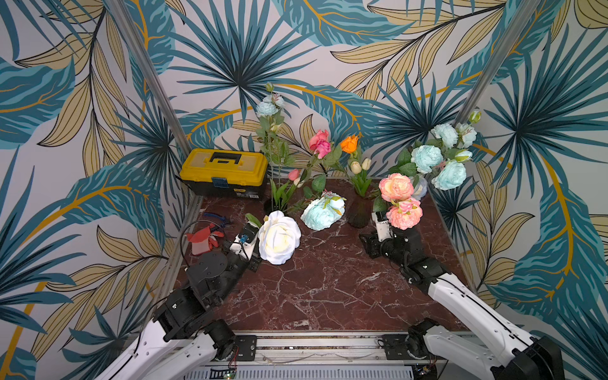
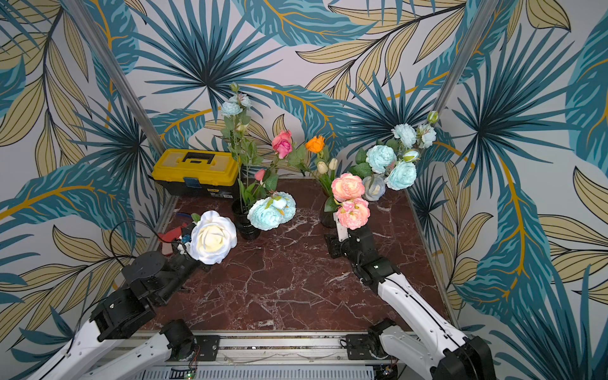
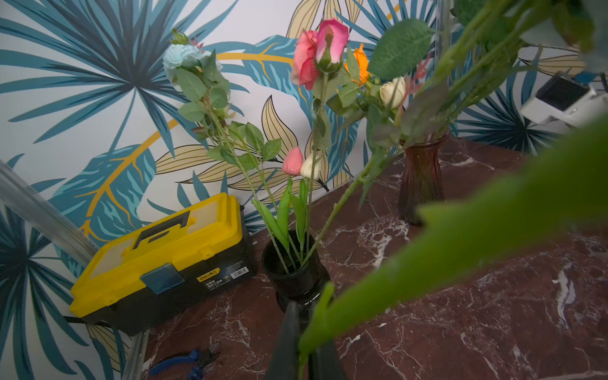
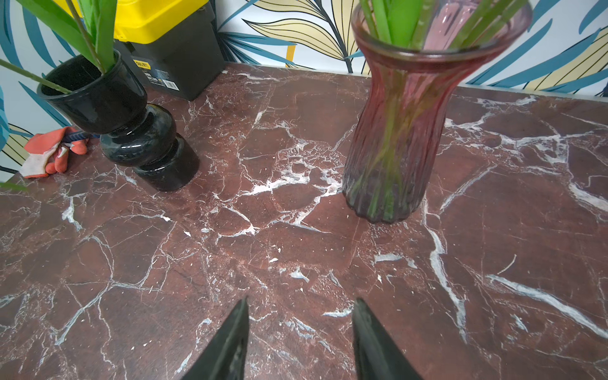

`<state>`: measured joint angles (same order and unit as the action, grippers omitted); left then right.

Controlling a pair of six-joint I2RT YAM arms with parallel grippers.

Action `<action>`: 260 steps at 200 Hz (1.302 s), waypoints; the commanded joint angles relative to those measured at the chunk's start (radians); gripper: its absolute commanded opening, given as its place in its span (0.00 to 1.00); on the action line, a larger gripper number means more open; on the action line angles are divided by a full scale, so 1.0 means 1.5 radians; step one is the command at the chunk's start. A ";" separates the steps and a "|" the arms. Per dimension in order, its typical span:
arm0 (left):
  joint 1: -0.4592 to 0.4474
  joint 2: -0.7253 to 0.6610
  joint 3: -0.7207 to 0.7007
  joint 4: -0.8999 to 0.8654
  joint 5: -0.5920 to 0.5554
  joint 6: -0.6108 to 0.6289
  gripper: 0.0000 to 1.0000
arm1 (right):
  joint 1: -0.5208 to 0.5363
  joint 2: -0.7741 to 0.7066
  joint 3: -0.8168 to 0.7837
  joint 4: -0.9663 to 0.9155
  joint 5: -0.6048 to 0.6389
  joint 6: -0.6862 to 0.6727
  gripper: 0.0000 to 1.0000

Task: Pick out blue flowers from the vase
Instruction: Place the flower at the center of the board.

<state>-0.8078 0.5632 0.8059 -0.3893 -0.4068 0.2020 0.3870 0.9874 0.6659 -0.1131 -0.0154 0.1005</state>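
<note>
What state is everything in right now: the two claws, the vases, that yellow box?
Left gripper: shut on a green leafy stem.
Right gripper: open, empty, above the marble table.
Yellow plastic toolbox: lid closed.
Black glass vase: upright, stems inside.
Pink ribbed glass vase: upright, stems inside.
Red work glove: lying on the table.
Pale blue peony bunch: standing in the pink ribbed glass vase.

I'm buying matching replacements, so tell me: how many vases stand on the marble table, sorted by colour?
black vase: 1
pink glass vase: 1
Total: 2
</note>
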 commanded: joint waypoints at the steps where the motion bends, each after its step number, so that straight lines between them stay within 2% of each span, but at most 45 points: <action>1: -0.057 0.011 -0.017 -0.021 -0.077 0.020 0.00 | 0.004 -0.023 -0.026 0.003 0.013 0.022 0.51; 32: -0.145 0.030 -0.040 -0.024 -0.142 0.029 0.00 | 0.004 -0.086 -0.067 0.002 0.046 0.036 0.51; 63: -0.189 0.043 -0.051 -0.023 -0.155 0.026 0.00 | 0.004 -0.133 -0.091 -0.020 0.077 0.043 0.51; 121: -0.241 0.201 -0.027 -0.022 -0.173 0.044 0.00 | 0.003 -0.200 -0.102 -0.047 0.114 0.060 0.53; 157: -0.241 0.265 -0.011 -0.020 -0.169 0.068 0.00 | -0.006 -0.230 -0.116 -0.057 0.106 0.094 0.54; 179: -0.238 0.322 0.001 -0.019 -0.186 0.079 0.00 | -0.042 -0.238 -0.124 -0.053 0.070 0.116 0.55; 214: -0.159 0.395 0.008 0.006 -0.059 0.093 0.00 | -0.107 -0.237 -0.123 -0.059 -0.003 0.141 0.56; 260: -0.129 0.532 0.093 0.015 -0.005 0.163 0.00 | -0.117 -0.208 -0.110 -0.114 -0.021 0.125 0.57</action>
<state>-1.0080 1.2797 0.8612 -0.4076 -0.4934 0.3733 0.2161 0.6464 0.4992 -0.2237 -0.0044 0.2882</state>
